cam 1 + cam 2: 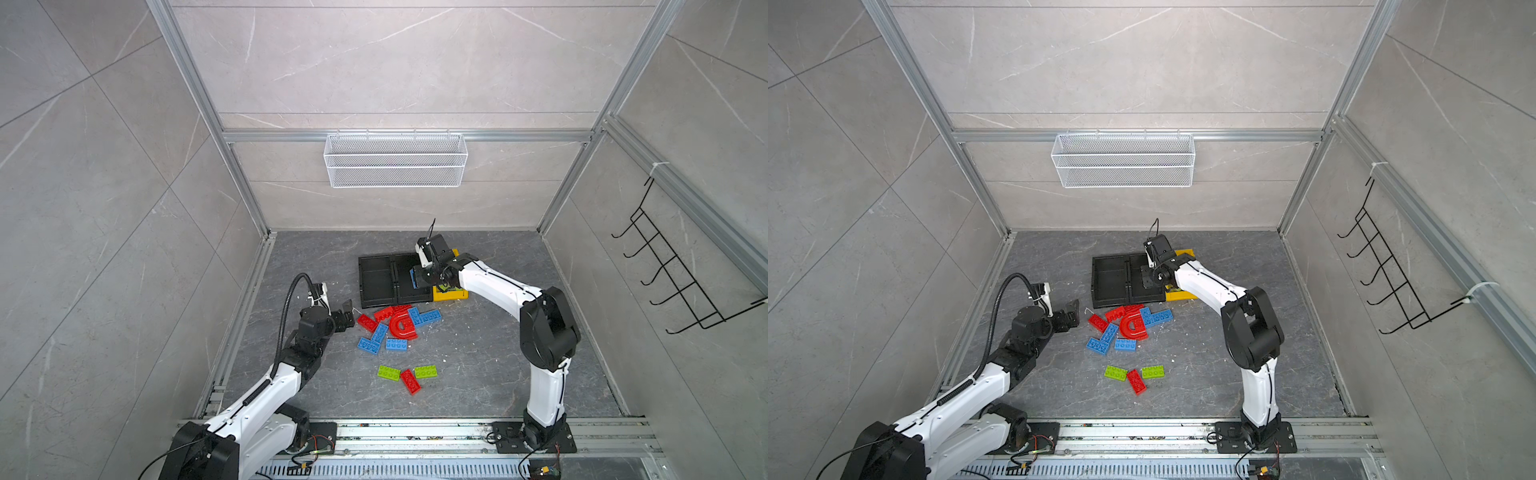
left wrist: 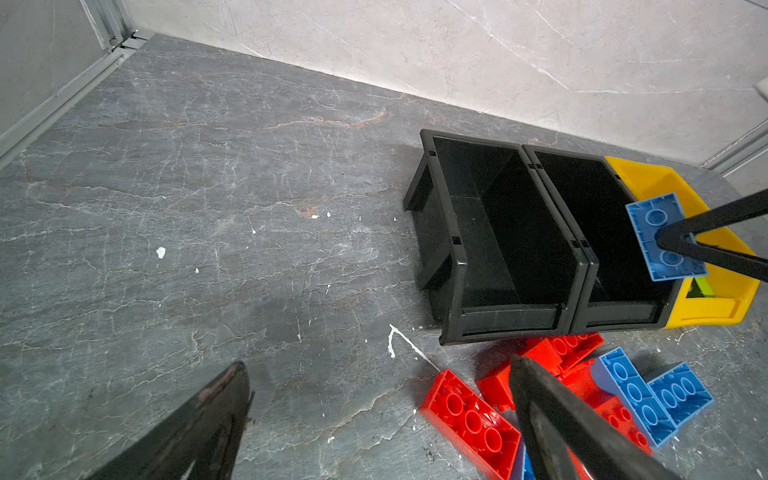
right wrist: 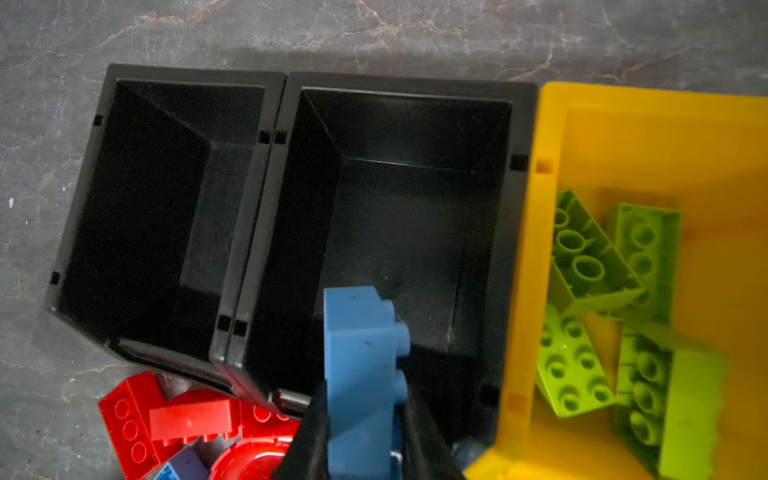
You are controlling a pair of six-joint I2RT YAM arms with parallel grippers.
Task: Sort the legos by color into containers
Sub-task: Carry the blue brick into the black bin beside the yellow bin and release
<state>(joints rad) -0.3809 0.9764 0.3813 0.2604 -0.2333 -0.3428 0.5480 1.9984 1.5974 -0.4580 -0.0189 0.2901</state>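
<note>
Hovering over middle black bin (image 3: pixel 407 83) | right pincer (image 3: pixel 365 407) clamps blue lego (image 3: pixel 357 340) | left pincer (image 2: pixel 378 363) agape

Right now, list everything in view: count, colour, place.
black bins: two, black, adjoining, empty
yellow bin: one, yellow, beside them
green bricks: about six, lime, four binned, two loose
red bricks: about four, red, table
red arch: one, red, pile
blue bricks: five, blue, pile
held blue brick: one, blue, over black bin
wire basket: one, white, back wall
hook rack: one, black, side wall
left arm: jaws open, beside pile
right arm: jaws shut on held blue brick
</note>
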